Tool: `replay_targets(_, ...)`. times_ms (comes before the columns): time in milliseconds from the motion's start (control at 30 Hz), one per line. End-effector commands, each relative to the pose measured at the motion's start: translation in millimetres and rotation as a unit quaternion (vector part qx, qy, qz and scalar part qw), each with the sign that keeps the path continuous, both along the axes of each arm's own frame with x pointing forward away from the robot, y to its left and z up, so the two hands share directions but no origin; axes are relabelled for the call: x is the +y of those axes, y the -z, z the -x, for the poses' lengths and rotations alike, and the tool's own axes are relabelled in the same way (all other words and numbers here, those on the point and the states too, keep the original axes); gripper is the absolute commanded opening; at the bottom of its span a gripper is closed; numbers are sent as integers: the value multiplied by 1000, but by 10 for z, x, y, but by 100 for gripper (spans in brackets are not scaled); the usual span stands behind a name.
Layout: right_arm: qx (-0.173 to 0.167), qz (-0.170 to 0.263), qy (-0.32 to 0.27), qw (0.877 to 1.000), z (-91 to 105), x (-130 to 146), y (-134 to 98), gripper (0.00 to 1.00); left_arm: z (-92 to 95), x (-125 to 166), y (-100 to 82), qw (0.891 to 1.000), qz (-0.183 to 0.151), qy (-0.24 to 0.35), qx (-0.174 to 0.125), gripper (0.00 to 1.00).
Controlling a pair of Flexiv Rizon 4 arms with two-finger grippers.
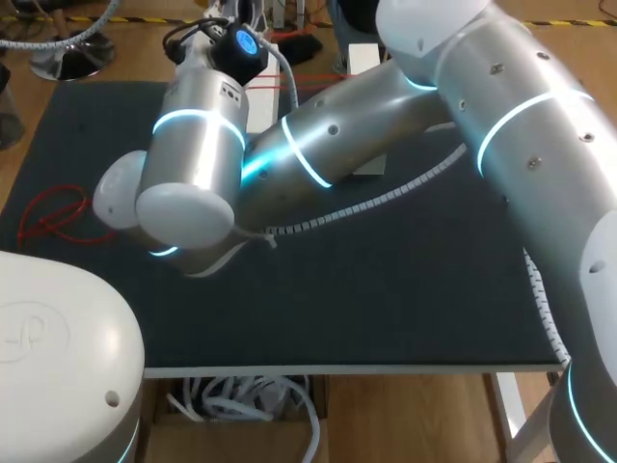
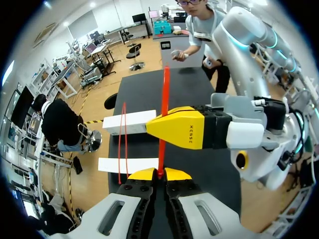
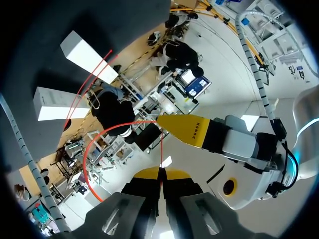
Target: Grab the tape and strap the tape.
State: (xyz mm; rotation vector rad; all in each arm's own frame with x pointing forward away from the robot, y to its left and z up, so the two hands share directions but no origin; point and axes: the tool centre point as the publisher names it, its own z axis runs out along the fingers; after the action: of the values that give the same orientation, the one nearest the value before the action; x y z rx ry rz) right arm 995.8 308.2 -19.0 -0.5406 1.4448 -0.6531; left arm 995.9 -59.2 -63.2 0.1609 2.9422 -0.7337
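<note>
Red tape [image 2: 165,92]: narrow, flat, bright red strip.

Left wrist view: the tape's long axis runs straight ahead from the left fingers [image 2: 143,174], out along the dark counter [image 2: 194,89]. A thinner red run bows beside it, crossing two white blocks [image 2: 128,122]. The left fingers are pressed together and pinch the tape end between their yellow tips. One yellow finger of the other arm lies crosswise at the tape, just ahead of them.

Right wrist view: the right fingers [image 3: 147,174] are also pressed together on the tape. Here it is edge-on, a thin red line rising from the tips and then curving into an open loop beside them.

Head view: the counter is dark and matte, with a light edge along the lower frame. The right arm [image 1: 521,125] enters from the right and crosses past the middle toward the upper left. The fingers are hidden in this view. Loose red strands [image 1: 50,217] lie on the counter at middle left; cannot tell whether they join the held strip. A white spiral cable wrap [image 1: 386,198] trails across the centre.
</note>
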Motion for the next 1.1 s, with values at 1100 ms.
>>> replay_targets(1100,22,10,6,1000,-61,170,159,0,0,-2,-10,1000,-2,0,1,0)
